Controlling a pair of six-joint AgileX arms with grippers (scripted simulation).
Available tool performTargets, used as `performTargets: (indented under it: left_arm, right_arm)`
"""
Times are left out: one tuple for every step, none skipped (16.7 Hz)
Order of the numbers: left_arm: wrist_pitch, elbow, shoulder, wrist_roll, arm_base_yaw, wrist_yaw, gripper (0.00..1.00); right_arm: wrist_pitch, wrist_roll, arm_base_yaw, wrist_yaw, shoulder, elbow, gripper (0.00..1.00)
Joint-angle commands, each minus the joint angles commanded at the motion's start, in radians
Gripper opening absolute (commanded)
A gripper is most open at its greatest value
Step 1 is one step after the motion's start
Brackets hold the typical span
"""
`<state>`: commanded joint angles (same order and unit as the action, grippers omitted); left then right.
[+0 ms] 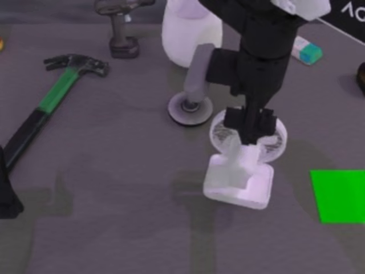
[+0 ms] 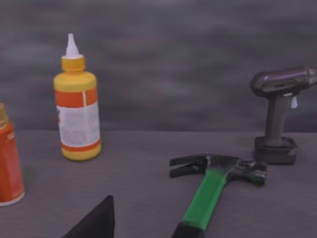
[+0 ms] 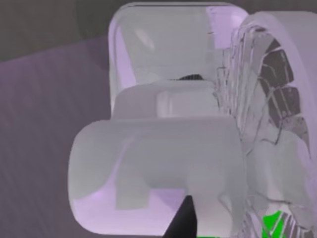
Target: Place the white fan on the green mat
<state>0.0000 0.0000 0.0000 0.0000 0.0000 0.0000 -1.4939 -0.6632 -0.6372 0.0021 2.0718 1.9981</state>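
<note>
Grey surface (image 1: 114, 188) is being shared by clutter and the white fan (image 1: 242, 171), which is being shown near the middle, its square base toward the camera's near edge and its grilled head farther back. The right hand (image 1: 249, 134) is being held directly over the fan's neck — whether it is clenched on it cannot be told. The green mat (image 1: 339, 195) is lying bare, well apart to the right of the fan, so the coming move is judged to be a sideways carry rightward. The left hand is being kept parked at the left edge, beside the hammer (image 1: 54, 100). No containers are being used.
</note>
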Motion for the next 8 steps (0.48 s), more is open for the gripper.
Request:
performTargets:
  left_arm:
    - [0.000,0.000,0.000,0.000,0.000,0.000,1.00]
    - [0.000,0.000,0.000,0.000,0.000,0.000,1.00]
    - [0.000,0.000,0.000,0.000,0.000,0.000,1.00]
    - [0.000,0.000,0.000,0.000,0.000,0.000,1.00]
    - [0.000,0.000,0.000,0.000,0.000,0.000,1.00]
    - [0.000,0.000,0.000,0.000,0.000,0.000,1.00]
    - [0.000,0.000,0.000,0.000,0.000,0.000,1.00]
    - [0.000,0.000,0.000,0.000,0.000,0.000,1.00]
  right_arm:
    - [0.000,0.020,0.003,0.000,-0.003,-0.006,0.00]
    - [0.000,0.051,0.007,-0.001,-0.009,-0.014,0.00]
    - [0.000,0.092,0.014,-0.001,-0.016,-0.023,0.00]
    - [0.002,0.144,0.023,-0.002,-0.025,-0.035,0.00]
    - [0.004,0.206,0.033,-0.003,-0.037,-0.047,0.00]
    - [0.007,0.278,0.046,-0.004,-0.051,-0.060,0.00]
    - [0.011,0.361,0.060,-0.005,-0.067,-0.074,0.00]
    - [0.016,0.452,0.075,-0.006,-0.084,-0.089,0.00]
